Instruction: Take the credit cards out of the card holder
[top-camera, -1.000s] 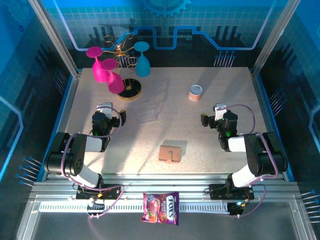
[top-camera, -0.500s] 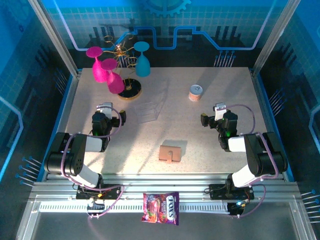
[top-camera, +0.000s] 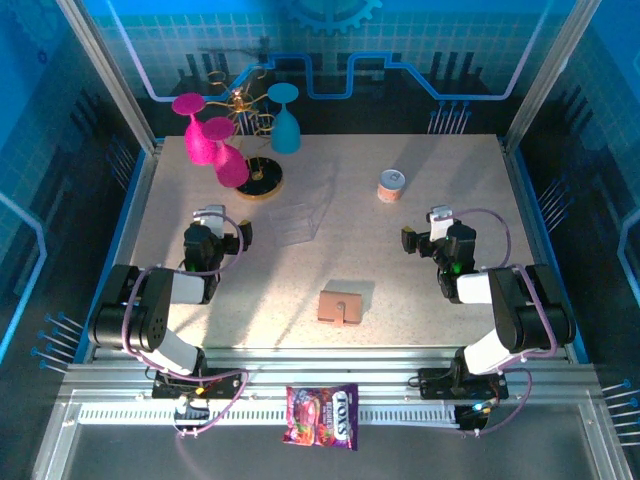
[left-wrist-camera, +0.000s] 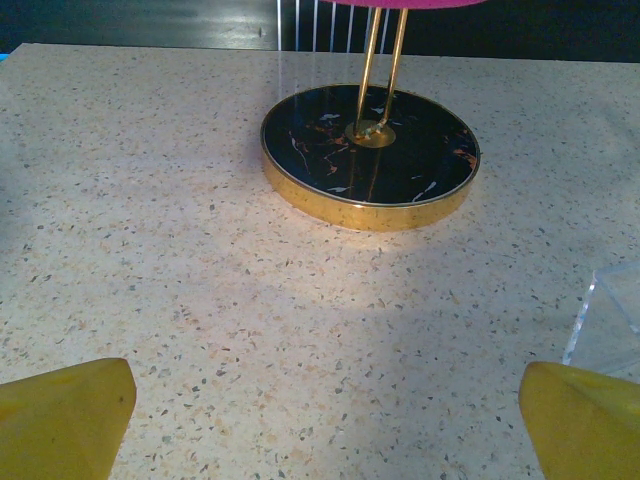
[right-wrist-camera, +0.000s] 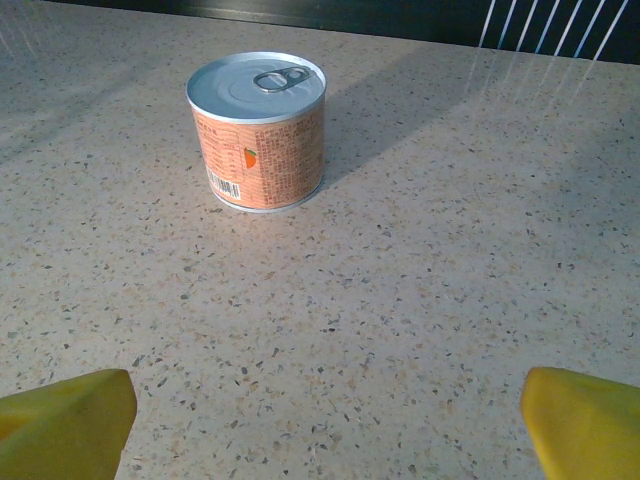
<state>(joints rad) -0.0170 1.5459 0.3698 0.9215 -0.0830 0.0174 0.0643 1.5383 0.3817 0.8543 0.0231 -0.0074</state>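
The card holder (top-camera: 341, 306) lies folded on the table (top-camera: 420, 280), close to the front edge and about midway between the two arms, its closing strap on top. Nothing touches it. From overhead it looks shut, though the view is too small to tell what it contains.

The left jaws are released and spread wide, grasping nothing. In the left wrist view their yellow fingertips (left-wrist-camera: 62, 420) sit at the two lower corners with bare table between them. Ahead stands the round black-and-gold stand base (left-wrist-camera: 370, 155), and a corner of the clear plastic sheet (left-wrist-camera: 612, 320) shows at the right edge.

The right jaws are likewise spread and empty, with their tips (right-wrist-camera: 60, 425) low in the right wrist view. An upright orange-labelled can (right-wrist-camera: 258, 130) with a pull-tab lid stands ahead and to the left, well apart from them.

From above, the left arm (top-camera: 150, 310) and right arm (top-camera: 510, 310) rest low on either side of the card holder. Pink glasses (top-camera: 212, 140) and a teal glass (top-camera: 285, 122) are at the stand in the far left corner. A candy packet (top-camera: 322, 415) lies on the metal rail in front of the table
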